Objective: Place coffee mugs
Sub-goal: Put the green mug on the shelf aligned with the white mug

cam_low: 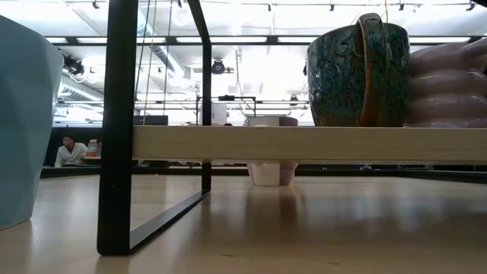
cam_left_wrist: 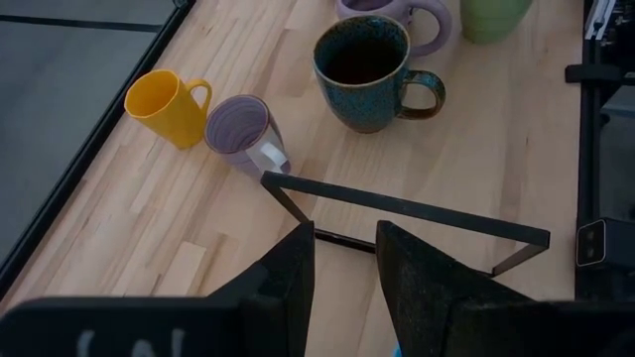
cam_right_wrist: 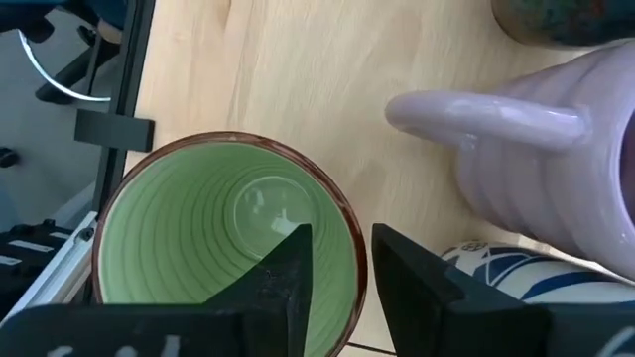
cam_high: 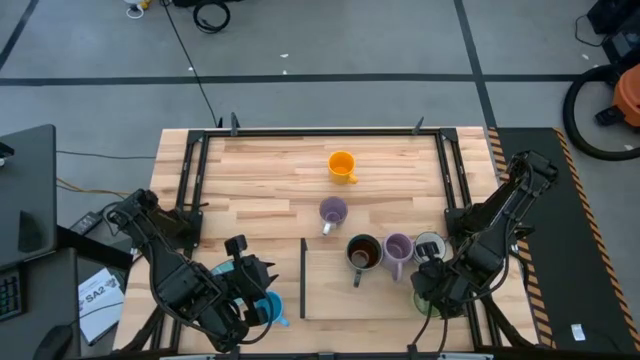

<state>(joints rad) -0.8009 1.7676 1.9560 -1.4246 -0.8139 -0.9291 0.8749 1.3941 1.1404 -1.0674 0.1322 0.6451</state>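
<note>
My right gripper (cam_right_wrist: 342, 263) is at the near right end of a raised wooden shelf (cam_low: 304, 143), part open at a green mug (cam_right_wrist: 198, 228). Beside that mug the shelf holds a white mug (cam_high: 430, 245), a purple mug (cam_high: 398, 250) and a dark teal mug with a brown inside (cam_high: 362, 252). An orange mug (cam_high: 342, 165) and a second purple mug (cam_high: 332, 212) stand on the table farther back. My left gripper (cam_left_wrist: 345, 263) is open at the near left, high above a blue mug (cam_high: 268, 308). That mug stands on its base on the table (cam_low: 19, 114). My right gripper is open around the green mug's rim (cam_right_wrist: 349, 233). One finger (cam_right_wrist: 288, 273) is inside the mug and the other (cam_right_wrist: 407, 273) is outside, both coming from above. The mug is upright with its mouth up. Whether its base rests on the shelf does not show.
The shelf stands on a thin black metal frame (cam_low: 118, 129) with open space under it. A black rail frame (cam_high: 320, 132) runs round the table's edges. The purple mug's handle (cam_right_wrist: 486, 114) is close beside the green mug. There is bare wood between the orange mug and the far rail.
</note>
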